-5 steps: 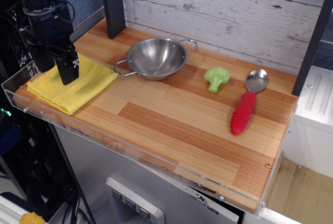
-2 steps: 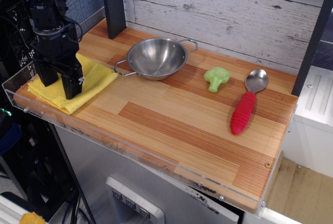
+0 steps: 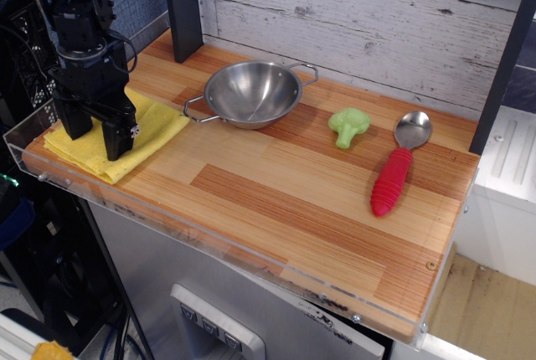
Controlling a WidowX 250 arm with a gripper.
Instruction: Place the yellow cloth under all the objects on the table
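Note:
The yellow cloth (image 3: 147,131) lies flat at the left end of the wooden table (image 3: 276,201). My black gripper (image 3: 95,136) is down on the cloth's left part. Its two fingers (image 3: 118,140) stand apart, open, with their tips at the cloth surface. I cannot tell whether they touch it. The steel bowl (image 3: 252,93) stands upright behind the table's middle, just right of the cloth. The light-green toy broccoli (image 3: 348,126) lies right of the bowl. The spoon with the ribbed red handle (image 3: 391,181) lies at the right, its metal scoop pointing to the back.
A dark post (image 3: 182,7) stands at the back left, close behind the cloth. A white plank wall (image 3: 360,17) runs along the back. A clear acrylic rim (image 3: 209,243) edges the table's front and left side. Bare wood lies in front of the bowl.
The gripper has come down and slightly forward onto the cloth. Both fingers now show spread apart. The bowl, broccoli and spoon have not moved.

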